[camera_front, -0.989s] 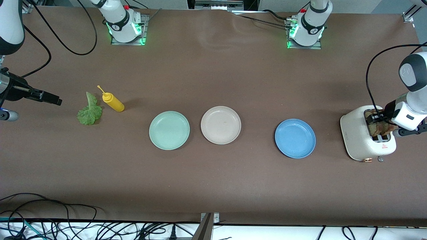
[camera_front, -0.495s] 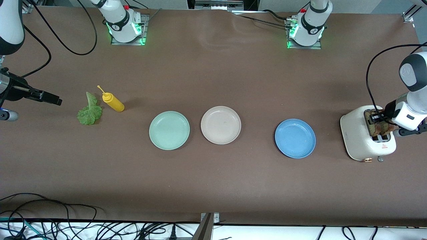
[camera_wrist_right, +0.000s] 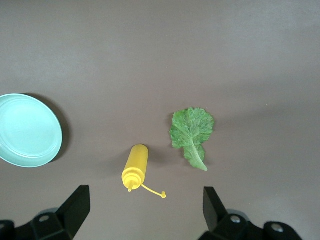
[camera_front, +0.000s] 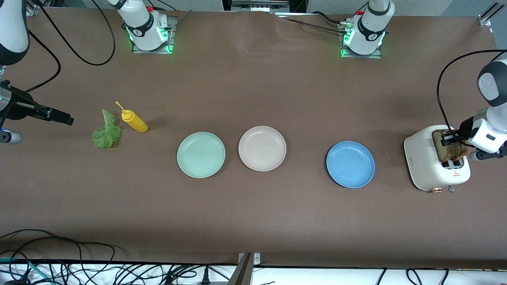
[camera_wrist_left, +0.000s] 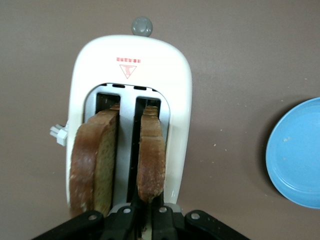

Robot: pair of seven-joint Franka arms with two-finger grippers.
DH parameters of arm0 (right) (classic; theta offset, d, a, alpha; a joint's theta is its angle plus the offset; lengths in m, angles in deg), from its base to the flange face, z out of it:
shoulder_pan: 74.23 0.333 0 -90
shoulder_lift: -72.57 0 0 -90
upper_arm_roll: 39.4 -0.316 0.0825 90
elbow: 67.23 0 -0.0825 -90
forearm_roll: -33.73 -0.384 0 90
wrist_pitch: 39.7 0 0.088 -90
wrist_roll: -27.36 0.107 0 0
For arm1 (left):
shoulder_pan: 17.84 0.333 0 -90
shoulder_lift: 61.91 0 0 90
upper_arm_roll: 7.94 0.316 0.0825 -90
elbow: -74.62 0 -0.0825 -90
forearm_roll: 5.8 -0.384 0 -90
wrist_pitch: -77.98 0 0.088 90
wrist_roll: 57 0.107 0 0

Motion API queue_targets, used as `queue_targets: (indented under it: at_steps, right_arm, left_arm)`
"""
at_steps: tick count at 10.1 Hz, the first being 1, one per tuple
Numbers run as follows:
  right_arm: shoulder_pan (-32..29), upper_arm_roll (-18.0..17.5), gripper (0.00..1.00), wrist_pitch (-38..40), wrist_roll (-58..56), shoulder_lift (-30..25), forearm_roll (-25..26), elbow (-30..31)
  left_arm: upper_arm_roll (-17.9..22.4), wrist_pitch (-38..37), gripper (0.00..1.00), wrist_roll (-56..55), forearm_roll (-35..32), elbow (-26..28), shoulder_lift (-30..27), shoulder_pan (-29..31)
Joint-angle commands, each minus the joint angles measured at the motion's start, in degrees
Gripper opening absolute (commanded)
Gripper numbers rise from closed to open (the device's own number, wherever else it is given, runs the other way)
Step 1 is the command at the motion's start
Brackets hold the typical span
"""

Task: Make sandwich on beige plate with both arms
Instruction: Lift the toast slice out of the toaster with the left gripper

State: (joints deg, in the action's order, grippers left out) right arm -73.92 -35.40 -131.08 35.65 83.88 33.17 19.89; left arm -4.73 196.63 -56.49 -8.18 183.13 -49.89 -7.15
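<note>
The left gripper (camera_front: 449,137) pinches 1 bread slice (camera_wrist_left: 151,159) in the toaster (camera_front: 422,166) for lifting out, while the right gripper (camera_wrist_right: 145,207), spread wide, waits over the table near the lettuce (camera_wrist_right: 192,131).

Even, bright overhead light, no harsh glare. Brown surface (camera_front: 253,206) matte, faint sheen patch near the arm bases. Soft short shadows beside mint plate (camera_wrist_right: 27,131) and yellow bottle (camera_wrist_right: 135,166), ahead of the right pincer (camera_wrist_right: 145,215). Green LED glow at both bases. All views sharp; slight softness on pincer fingers (camera_wrist_left: 122,220) at frame edge in the left wrist view.
</note>
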Motion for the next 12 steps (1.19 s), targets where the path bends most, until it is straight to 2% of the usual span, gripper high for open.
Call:
queue_targets:
  at_steps: [1, 5, 6, 7, 9, 11, 12]
  right_arm:
    - [-0.13, -0.22, 1.00, 0.85, 0.41, -0.15, 0.65, -0.29]
    - [-0.13, -0.22, 1.00, 0.85, 0.41, -0.15, 0.74, -0.29]
    - [-0.13, -0.22, 1.00, 0.85, 0.41, -0.15, 0.74, -0.29]
    - [-0.13, -0.22, 1.00, 0.85, 0.41, -0.15, 0.65, -0.37]
    - [-0.13, -0.22, 1.00, 0.77, 0.41, -0.15, 0.74, -0.29]
    - [-0.13, -0.22, 1.00, 0.77, 0.41, -0.15, 0.74, -0.29]
    - [-0.13, -0.22, 1.00, 0.77, 0.41, -0.06, 0.65, -0.29]
  left_arm:
    - [0.05, -6.83, 0.00, 1.24, -1.32, 0.03, -7.42, 0.04]
    - [-0.48, -19.04, 0.00, 1.33, -1.41, -4.09, -16.49, -1.10]
    - [-0.57, -19.51, 0.00, 1.33, -0.71, -4.10, -17.28, -2.15]
    - [-0.83, -19.42, 0.00, 1.42, 1.48, -3.66, -17.12, -2.33]
    - [-3.02, -18.64, 0.00, 1.42, 10.68, -1.74, -14.58, -2.77]
    - [-7.58, -13.30, 0.00, 0.89, 18.86, 1.95, -11.68, -2.77]
    - [-10.12, -10.75, 0.00, 0.89, 22.73, 2.14, -9.32, -2.77]
